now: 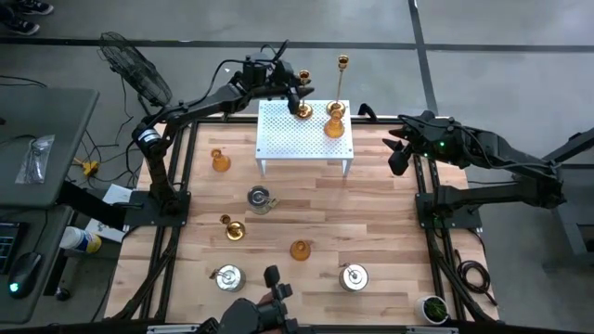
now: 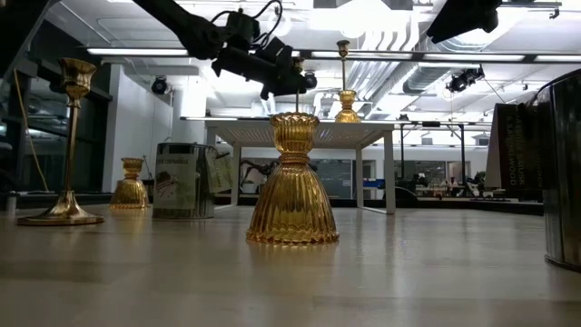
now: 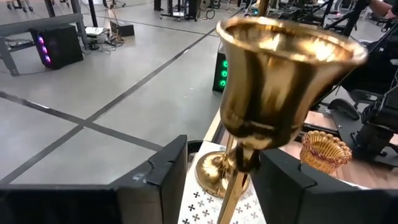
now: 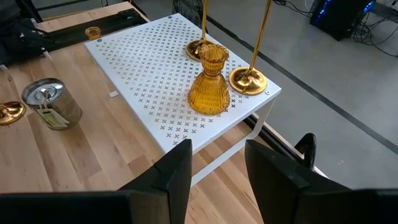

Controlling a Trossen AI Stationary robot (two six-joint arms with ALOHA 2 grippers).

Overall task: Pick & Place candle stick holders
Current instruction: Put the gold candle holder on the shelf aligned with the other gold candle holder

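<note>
On the white perforated rack (image 1: 303, 136) stand a short gold candlestick (image 1: 303, 109), an amber holder (image 1: 334, 122) and a tall gold candlestick (image 1: 342, 83). My left gripper (image 3: 222, 186) reaches level from the far left over the rack's far edge. It is open, its fingers on either side of the short candlestick's stem (image 3: 233, 193), below the cup (image 3: 280, 81). That candlestick's base (image 4: 199, 50) rests on the rack. My right gripper (image 4: 217, 168) hangs open with nothing in it above the table's right edge (image 1: 397, 153). My left gripper stands level around the short candlestick's stem, just under the cup. A gap shows between the stem and one finger (image 3: 168, 177). The other finger (image 3: 283, 180) lies close to the knob under the cup (image 3: 249, 158); I cannot tell whether it touches.
On the wooden table stand two amber cups (image 1: 220, 160) (image 1: 300, 250), a gold candlestick (image 1: 232, 227) and three silvery pots (image 1: 260, 198) (image 1: 228, 276) (image 1: 353, 276). Bare wood lies to the right of the rack and in the table's middle right.
</note>
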